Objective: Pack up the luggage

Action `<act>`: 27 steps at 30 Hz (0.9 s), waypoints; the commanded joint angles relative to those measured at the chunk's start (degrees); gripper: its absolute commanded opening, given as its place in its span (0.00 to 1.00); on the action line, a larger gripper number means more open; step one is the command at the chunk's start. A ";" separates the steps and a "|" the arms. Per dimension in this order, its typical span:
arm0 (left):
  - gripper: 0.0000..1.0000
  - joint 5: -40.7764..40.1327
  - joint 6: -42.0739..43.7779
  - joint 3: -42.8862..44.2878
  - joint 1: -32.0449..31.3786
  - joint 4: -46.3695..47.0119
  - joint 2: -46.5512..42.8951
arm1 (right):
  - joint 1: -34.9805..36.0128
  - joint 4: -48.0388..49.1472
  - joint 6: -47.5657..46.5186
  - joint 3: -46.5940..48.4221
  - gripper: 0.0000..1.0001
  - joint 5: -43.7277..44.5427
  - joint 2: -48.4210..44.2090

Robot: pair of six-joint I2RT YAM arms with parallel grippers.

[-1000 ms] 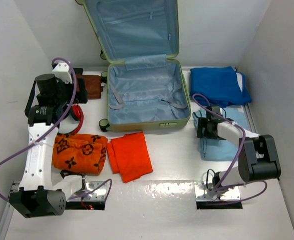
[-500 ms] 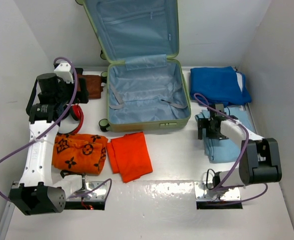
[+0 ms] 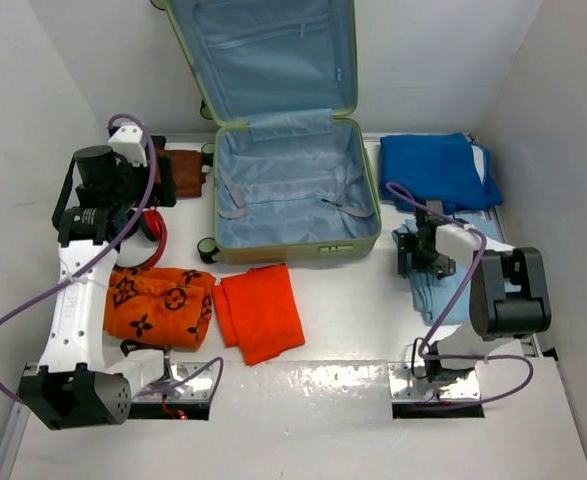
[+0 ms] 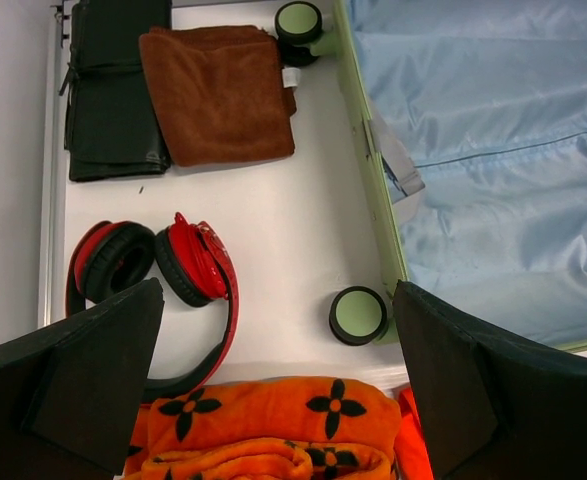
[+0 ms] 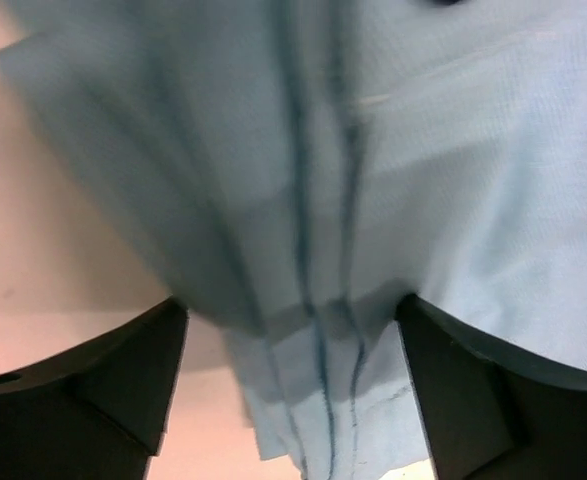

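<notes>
Top external view, nearest first: an orange towel with black flower marks and letters (too small to read) lies just beside a plain orange cloth on the white table. To their right, the right gripper has its fingers spread wide, with a light blue cloth bunched between them. The left gripper is spread wide too, holding nothing, above red headphones. The luggage lies in the middle, farther back, its lid standing up and its blue lining showing. Left of it sit a brown cloth with a little white tag (no words I can read) and a black pouch. A dark blue cloth sits on its right.
</notes>
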 commanded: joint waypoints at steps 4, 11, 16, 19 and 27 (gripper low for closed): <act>1.00 -0.56 0.55 2.37 -0.62 1.22 -0.38 | -4.48 -1.90 -1.34 0.50 0.45 1.12 6.19; 1.00 -0.56 0.55 2.89 -0.62 0.69 -0.91 | -6.51 -4.90 -2.66 2.71 0.00 -7.47 9.11; 1.00 -0.04 1.08 1.84 -0.62 0.69 -1.53 | -9.49 -12.08 -4.07 9.72 0.00 -24.36 3.66; 1.00 0.57 1.08 1.31 -0.62 0.69 -1.53 | -11.69 -16.93 -2.67 21.46 0.00 -33.33 1.11; 1.00 0.05 1.08 -0.88 -0.62 1.22 -2.05 | -8.54 -21.43 1.98 39.43 0.00 -44.32 0.05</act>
